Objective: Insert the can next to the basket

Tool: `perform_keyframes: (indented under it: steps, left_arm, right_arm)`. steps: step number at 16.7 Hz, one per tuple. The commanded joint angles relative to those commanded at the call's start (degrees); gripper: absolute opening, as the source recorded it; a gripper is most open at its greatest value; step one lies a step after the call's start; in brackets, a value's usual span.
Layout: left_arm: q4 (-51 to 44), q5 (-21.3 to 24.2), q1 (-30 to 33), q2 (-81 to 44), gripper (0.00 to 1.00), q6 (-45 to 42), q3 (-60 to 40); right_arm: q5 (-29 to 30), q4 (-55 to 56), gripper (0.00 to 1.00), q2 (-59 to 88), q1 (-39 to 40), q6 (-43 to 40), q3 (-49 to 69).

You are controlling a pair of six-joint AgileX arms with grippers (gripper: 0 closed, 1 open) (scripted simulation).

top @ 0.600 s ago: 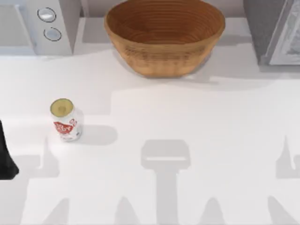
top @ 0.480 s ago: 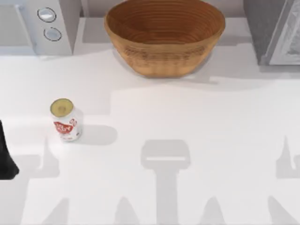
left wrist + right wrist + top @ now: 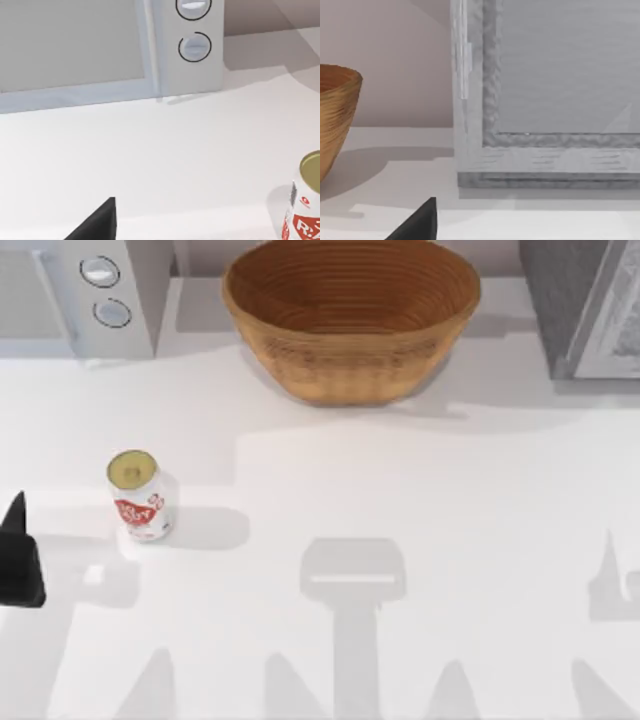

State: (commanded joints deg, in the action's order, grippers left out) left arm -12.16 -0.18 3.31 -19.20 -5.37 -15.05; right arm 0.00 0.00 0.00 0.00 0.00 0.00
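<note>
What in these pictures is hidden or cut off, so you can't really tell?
- Left gripper, top view: cut by the left edge, so open or shut cannot be told.
- Can, left wrist view: cut by the picture's edge; label unreadable.
- Basket, right wrist view: partly out of frame. In the top view its far rim is cut by the top edge.
- Microwave, top view: its door runs off the frame.

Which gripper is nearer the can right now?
Left. The left gripper sits at the table's left edge, just beside the can. The right gripper faces the grey appliance far across, on the right.
</note>
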Motion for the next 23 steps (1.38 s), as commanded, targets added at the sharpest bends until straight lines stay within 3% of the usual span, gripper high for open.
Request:
perform_keyframes:
  steps: [15, 19, 23]
  left_arm:
    - [-47.50, -0.19, 10.54, -76.22, 1.00, -20.41, -61.21]
    - [-55.20, 0.08, 12.05, -89.12, 1.00, -23.81, -73.32]
    - [-58.05, 0.24, 12.65, -94.01, 1.00, -25.14, -78.41]
  right_arm:
    - [0.00, 0.00, 1.00, 0.00, 0.00, 0.00, 0.00]
    - [0.00, 0.00, 1.00, 0.00, 0.00, 0.00, 0.00]
    - [0.00, 0.00, 1.00, 0.00, 0.00, 0.00, 0.00]
